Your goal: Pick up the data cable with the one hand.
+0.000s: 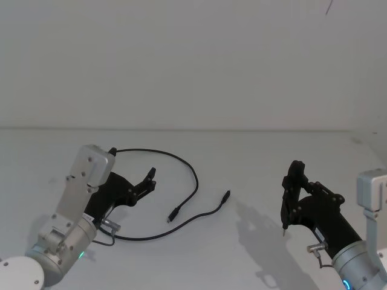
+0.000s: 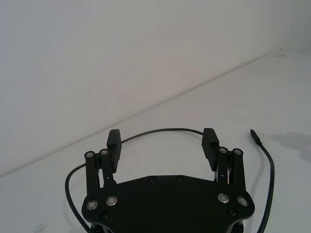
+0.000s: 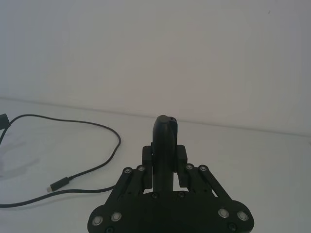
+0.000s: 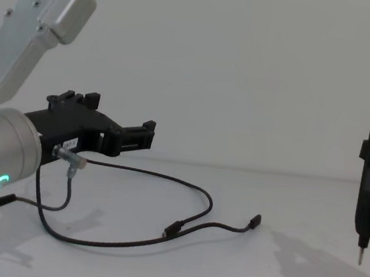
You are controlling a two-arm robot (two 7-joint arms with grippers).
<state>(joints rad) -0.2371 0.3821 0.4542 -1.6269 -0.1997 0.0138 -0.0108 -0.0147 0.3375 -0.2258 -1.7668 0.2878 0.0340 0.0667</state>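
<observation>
Left gripper (image 1: pixel 150 178) hovered low with jaws apart, aimed at the data cable's (image 1: pixel 195 181) loop, likely lining up a grab. The cable lay loose on the table (image 1: pixel 254 157), ungripped. Right gripper (image 1: pixel 292 193) sat parked well aside, jaws closed around a black screwdriver-like tool.

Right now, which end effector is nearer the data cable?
Left. The left end effector hovers open over the looped data cable; the right end effector hangs off to its right, clear of it.

Matt, seemingly rubbery data cable (image 1: pixel 196 179); smooth table (image 1: pixel 254 163)
</observation>
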